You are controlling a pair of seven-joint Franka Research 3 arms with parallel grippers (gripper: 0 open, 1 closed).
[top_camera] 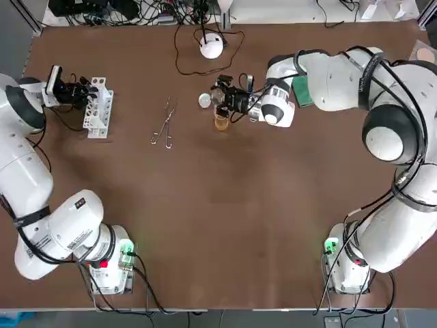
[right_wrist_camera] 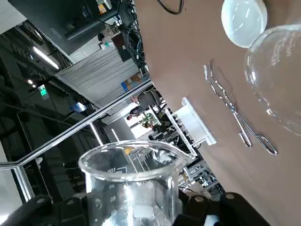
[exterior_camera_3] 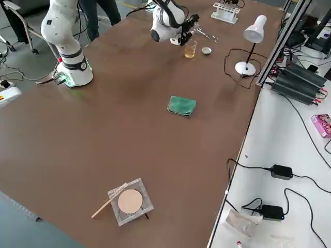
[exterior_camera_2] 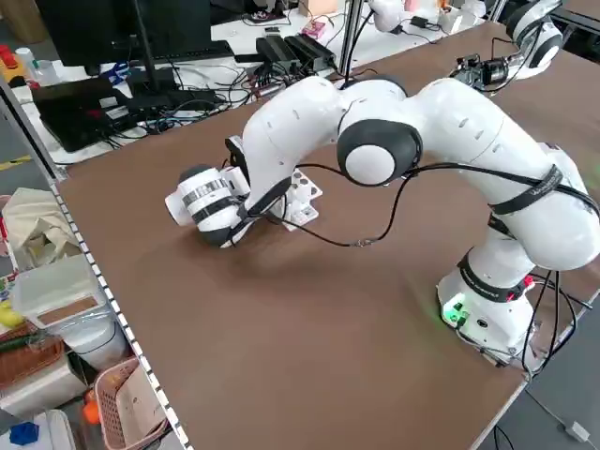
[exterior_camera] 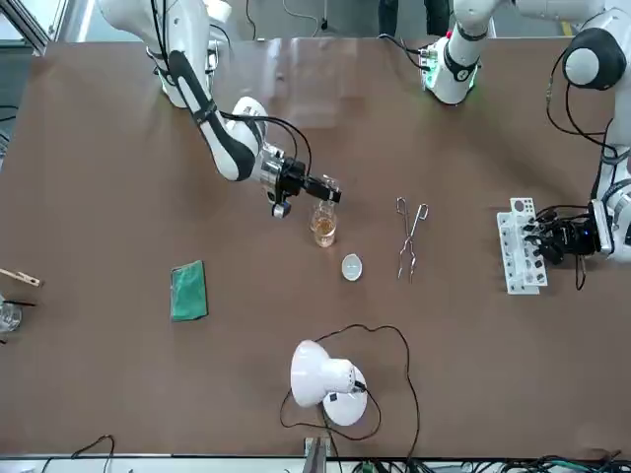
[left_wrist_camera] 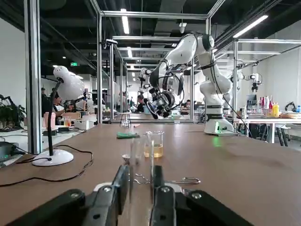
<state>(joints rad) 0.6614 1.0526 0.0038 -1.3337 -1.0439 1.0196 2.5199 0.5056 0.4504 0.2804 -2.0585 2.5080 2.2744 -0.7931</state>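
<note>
held beaker (right_wrist_camera: 131,183): a small clear glass beaker, closest to the right wrist camera. It is clamped in the right gripper and hangs tilted just above the amber beaker.
right gripper (exterior_camera: 317,187): past the middle of the table, towards the far edge. Its fingers are closed on the wall of the held beaker.
amber beaker (exterior_camera: 323,229): a glass beaker partly filled with amber liquid. It stands upright on the table (top_camera: 225,225), right under the held beaker.
white dish (exterior_camera: 351,266): small and round, on the table just beside the amber beaker on the lamp's side.
tongs (top_camera: 164,123): metal, lying flat between the amber beaker and the test tube rack, apart from both.
left gripper (left_wrist_camera: 139,174): at the robot's far left, right at the test tube rack. Its fingers (left_wrist_camera: 121,181) are part open and opening around the test tube.
test tube (left_wrist_camera: 141,150): clear glass, upright between the left gripper's fingers, over the rack. Whether its foot sits in a hole cannot be seen.
test tube rack (top_camera: 99,106): white, near the table's left edge.
desk lamp (top_camera: 212,46): white, at the far edge, its cable looping over the table.
green cloth (exterior_camera: 187,291): folded flat on the robot's right, well apart from the amber beaker.
</note>
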